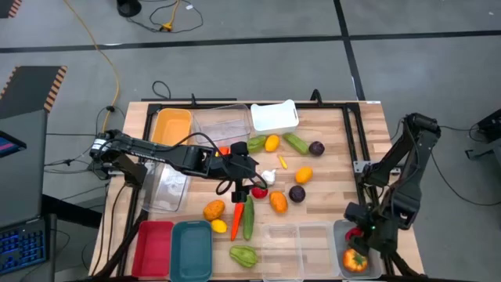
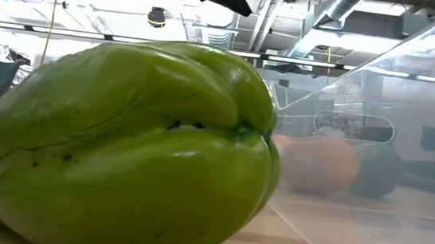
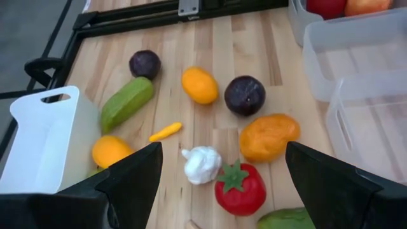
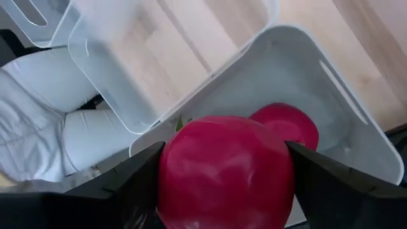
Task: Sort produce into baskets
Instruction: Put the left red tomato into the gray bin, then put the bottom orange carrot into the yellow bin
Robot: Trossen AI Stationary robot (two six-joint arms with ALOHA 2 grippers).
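Observation:
My right gripper point(image 1: 358, 233) is shut on a round red fruit point(image 4: 226, 172) over the pale grey basket point(image 4: 356, 108) at the table's near right corner. That basket holds another red fruit point(image 4: 287, 126) and an orange-and-red one point(image 1: 355, 261). My left gripper point(image 1: 244, 182) is open and empty above the middle of the table. Its fingers point(image 3: 137, 181) stand wide apart over a red tomato point(image 3: 240, 188) and a white garlic point(image 3: 202, 164), touching neither. Loose produce lies around them on the wood. My right gripper pinches the red fruit between its two fingers, one on each side of it point(image 4: 170, 181). The fingers come from above, pointing down. The fruit is lifted clear, above the basket's inside.
Orange point(image 1: 172, 125), clear point(image 1: 223, 121) and white point(image 1: 274, 116) baskets stand along the far edge. Red point(image 1: 153, 247), teal point(image 1: 192, 249) and clear point(image 1: 297, 247) ones stand along the near edge. A green pepper point(image 2: 118, 152) lies near the front. Purple, orange and green produce is scattered mid-table.

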